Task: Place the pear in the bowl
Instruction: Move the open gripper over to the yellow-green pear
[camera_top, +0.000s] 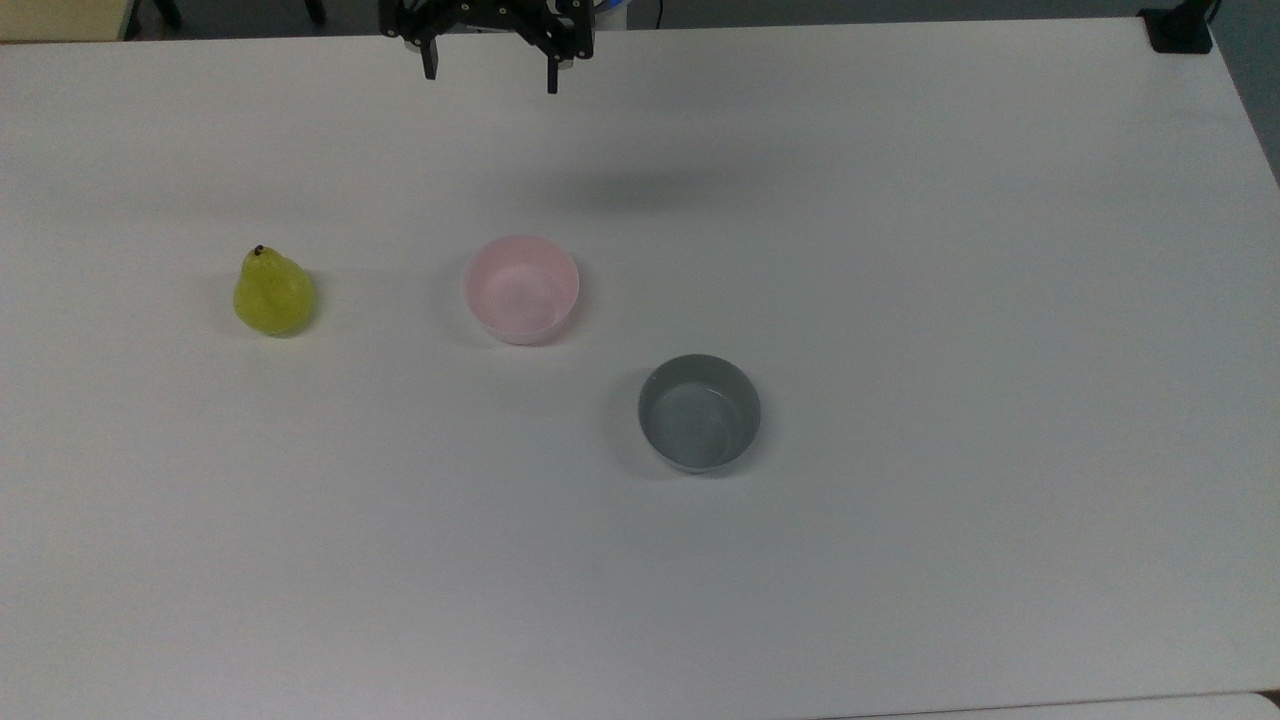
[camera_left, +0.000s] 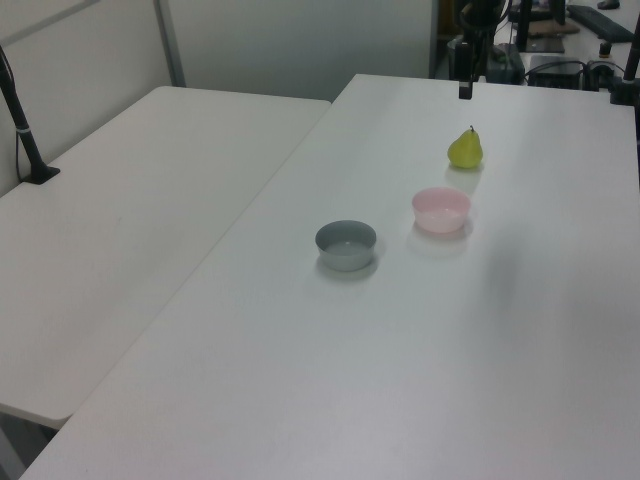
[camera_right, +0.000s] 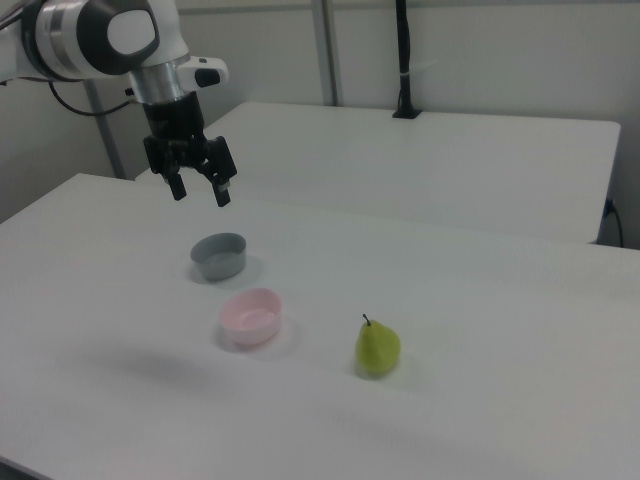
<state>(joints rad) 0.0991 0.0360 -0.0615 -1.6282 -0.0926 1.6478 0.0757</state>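
The white worktop (camera_top: 900, 560) carries three things well apart from one another. The arm (camera_right: 90, 35) hangs high over the worktop's far edge in the top view, its pincer (camera_top: 490, 72) spread wide and holding nothing. The grey bowl (camera_top: 699, 412) sits nearest the camera in the top view; it is not the target. The pink bowl (camera_top: 521, 289) stands between it and the pear (camera_top: 273, 294), which rests upright on its broad base at the top view's left, stem up. The step in hand looks like the reach: swing across to a spot over the pear, descend with fingers straddling its widest part, close gently below the neck so it cannot squirt out, and lift straight before crossing to the pink bowl
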